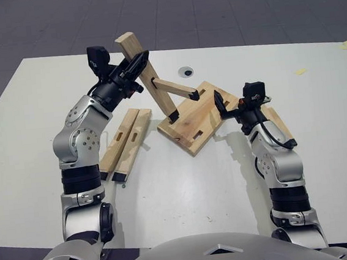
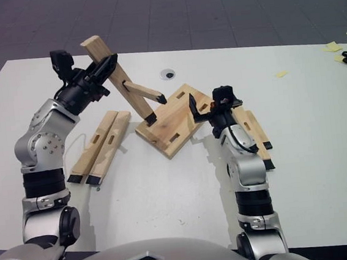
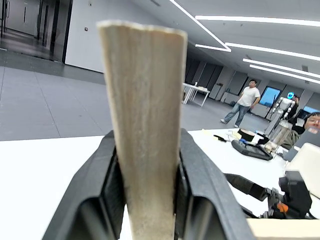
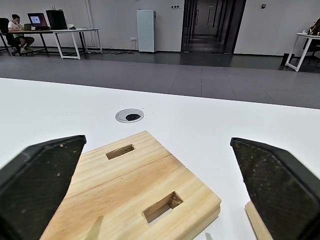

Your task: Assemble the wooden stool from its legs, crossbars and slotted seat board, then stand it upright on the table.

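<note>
Holding the leg (image 1: 154,86) tight in my left pincer (image 1: 138,64), right pincer (image 1: 230,107) wide beside the seat board (image 1: 195,127); next, I guide its end into a slot

Open-plan office, rows of desks (image 4: 75,31), monitor (image 4: 36,19), ceiling light strips (image 3: 250,20)

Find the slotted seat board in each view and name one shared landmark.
Left eye: seat board at centre.
Right eye: centre.
Left wrist: unclear; pale wood beyond the held leg may be it.
Right wrist: foreground, between the open jaws.
Landmark: round port just beyond the board.
</note>
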Controlling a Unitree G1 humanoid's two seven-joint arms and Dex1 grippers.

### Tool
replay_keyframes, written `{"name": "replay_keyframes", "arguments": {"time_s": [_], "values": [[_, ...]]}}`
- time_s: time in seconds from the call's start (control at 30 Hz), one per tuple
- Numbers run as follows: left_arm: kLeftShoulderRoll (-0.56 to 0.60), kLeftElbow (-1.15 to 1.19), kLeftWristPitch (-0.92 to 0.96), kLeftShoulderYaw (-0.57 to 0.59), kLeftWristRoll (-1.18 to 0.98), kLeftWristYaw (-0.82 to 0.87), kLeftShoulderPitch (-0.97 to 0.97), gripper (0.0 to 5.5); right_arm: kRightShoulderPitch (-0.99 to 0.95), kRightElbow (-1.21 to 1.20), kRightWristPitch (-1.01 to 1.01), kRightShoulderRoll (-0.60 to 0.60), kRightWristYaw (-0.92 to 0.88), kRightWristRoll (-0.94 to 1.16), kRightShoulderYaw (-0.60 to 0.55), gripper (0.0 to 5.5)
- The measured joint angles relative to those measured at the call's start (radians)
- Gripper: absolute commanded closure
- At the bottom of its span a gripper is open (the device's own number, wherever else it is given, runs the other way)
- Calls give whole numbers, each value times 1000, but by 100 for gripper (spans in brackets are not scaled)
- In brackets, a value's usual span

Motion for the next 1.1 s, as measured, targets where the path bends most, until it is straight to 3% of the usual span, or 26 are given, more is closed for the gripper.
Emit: {"name": "replay_keyframes", "arguments": {"time_s": [0.83, 1.1], "values": [[8, 34, -44, -38, 66, -42, 5, 447, 0, 1, -3, 8, -3, 0, -1, 10], [17, -65, -84, -115, 116, -52, 92, 447, 0, 1, -6, 8, -5, -1, -1, 10]]}}
